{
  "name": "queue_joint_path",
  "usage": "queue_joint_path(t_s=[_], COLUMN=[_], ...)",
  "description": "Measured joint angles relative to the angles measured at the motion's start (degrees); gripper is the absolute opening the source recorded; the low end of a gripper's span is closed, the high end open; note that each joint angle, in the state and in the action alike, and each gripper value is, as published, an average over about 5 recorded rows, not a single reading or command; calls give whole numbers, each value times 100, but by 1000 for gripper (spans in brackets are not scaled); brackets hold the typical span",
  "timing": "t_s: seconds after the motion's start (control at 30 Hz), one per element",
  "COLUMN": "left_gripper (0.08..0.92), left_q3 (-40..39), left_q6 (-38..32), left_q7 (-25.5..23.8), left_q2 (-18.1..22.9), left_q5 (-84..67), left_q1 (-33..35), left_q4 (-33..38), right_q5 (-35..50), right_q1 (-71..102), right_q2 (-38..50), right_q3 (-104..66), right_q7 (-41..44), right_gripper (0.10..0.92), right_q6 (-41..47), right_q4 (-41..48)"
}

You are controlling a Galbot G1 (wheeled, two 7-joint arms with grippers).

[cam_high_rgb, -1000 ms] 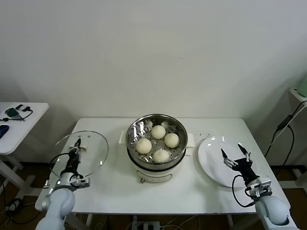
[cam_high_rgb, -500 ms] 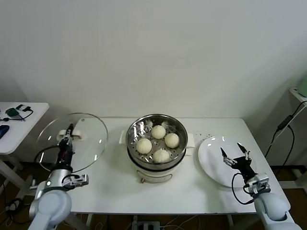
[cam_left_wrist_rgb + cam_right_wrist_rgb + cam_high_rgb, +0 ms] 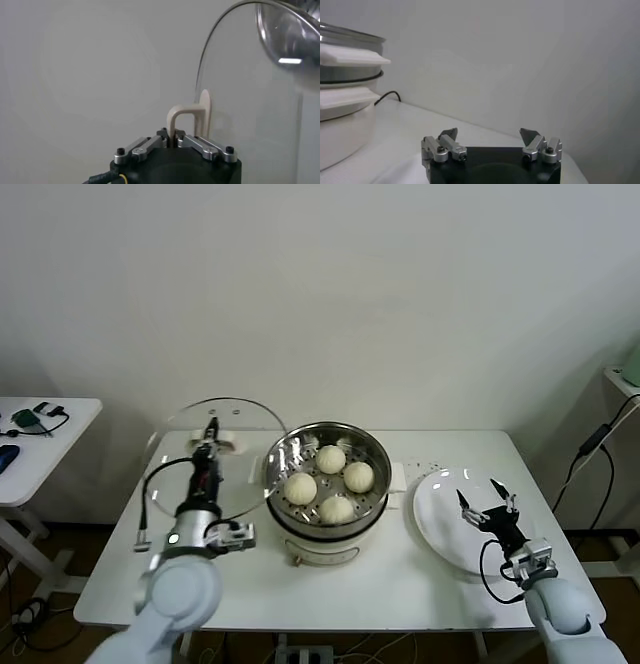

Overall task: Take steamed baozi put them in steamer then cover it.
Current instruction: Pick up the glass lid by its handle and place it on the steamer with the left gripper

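White counter (image 3: 400, 584): four baozi (image 3: 330, 459) in steamer (image 3: 325, 484). Left hand (image 3: 210, 446) clamped on cover (image 3: 215, 454) handle, airborne, apparently tilted. Right hand (image 3: 485, 504) spread wide, empty, above plate (image 3: 440, 494). Next: centre, level, lower.

You're in a lab-style test room, not a kitchen: bare white wall (image 3: 320, 294), plain white table (image 3: 330, 584) holding the steamer (image 3: 326, 484), cables (image 3: 590, 469) hanging right of that table, a second white desk (image 3: 40, 444) with gadgets to its left.
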State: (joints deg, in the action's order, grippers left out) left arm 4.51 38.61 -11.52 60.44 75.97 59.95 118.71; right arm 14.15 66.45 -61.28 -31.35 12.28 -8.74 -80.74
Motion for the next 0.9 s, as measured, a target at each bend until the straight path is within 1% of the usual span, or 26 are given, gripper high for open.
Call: queue_joint_path(t_s=[0.1, 0.23, 0.43, 0.57, 0.7, 0.9], left_gripper=[150, 150, 150, 150, 150, 150], left_q3=[-350, -669, -971, -1135, -1236, -1309], left_q6=[151, 298, 366, 366, 364, 364], left_q7=[-266, -513, -682, -715, -726, -723], left_q2=[275, 764, 1566, 2024, 2358, 2659], left_q5=[229, 552, 965, 1170, 1326, 1467], left_q1=[-285, -536, -755, -827, -874, -932], left_q4=[-140, -394, -844, -1134, -1409, -1784], right_q5=[-46, -108, -174, -208, -231, -268], right_q1=[-9, -12, 16, 50, 84, 92], right_q2=[-3, -30, -62, -65, -65, -79], right_q3=[-15, -36, -85, -135, -194, -239], right_q7=[0, 0, 1, 10, 24, 40], right_gripper=[823, 823, 823, 823, 823, 823], right_q6=[-22, -49, -78, -105, -130, -149], right_q4=[49, 95, 108, 114, 117, 136])
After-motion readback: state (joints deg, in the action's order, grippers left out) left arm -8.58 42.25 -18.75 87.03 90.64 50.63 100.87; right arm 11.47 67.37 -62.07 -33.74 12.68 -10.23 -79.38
